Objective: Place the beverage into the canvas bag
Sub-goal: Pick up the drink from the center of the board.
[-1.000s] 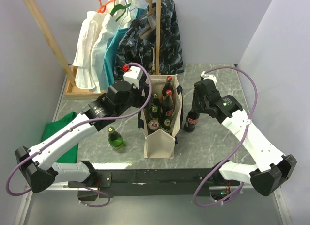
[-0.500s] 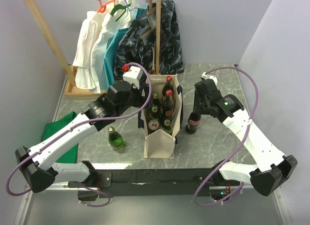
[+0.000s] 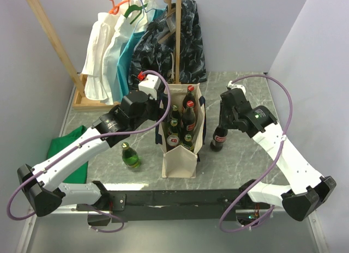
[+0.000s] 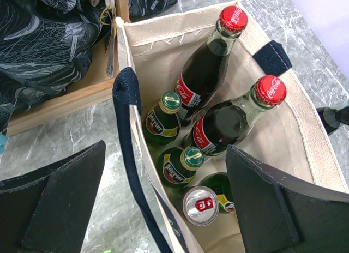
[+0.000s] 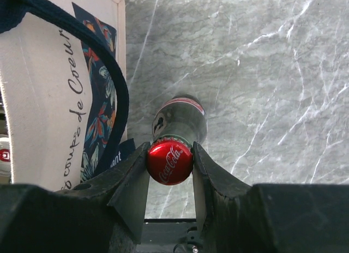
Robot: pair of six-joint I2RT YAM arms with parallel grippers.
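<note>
Fingers of the right gripper pinch the red cap of a cola bottle, one pad on each side, the jaws roughly half closed around it. The bottle is upright or nearly so: long axis vertical, cap up, base down toward the marble table. Whether the base rests on the table cannot be told. The bottle is outside the bag, just to its right, near the drooping navy handle and the printed side wall.

The left gripper has its jaws spread fully wide and holds nothing. It hangs over the bag's open top near the left rim, looking down inside. The bag stands upright with its mouth open upward. Inside it stand two red-capped colas, their caps up and both leaning a little. Beside them are green bottles and a can at the near end.

Left of the bag, a lone green bottle stands on the table. Farther left lies a green cloth. Behind the bag, a wooden rack holds hanging garments.
</note>
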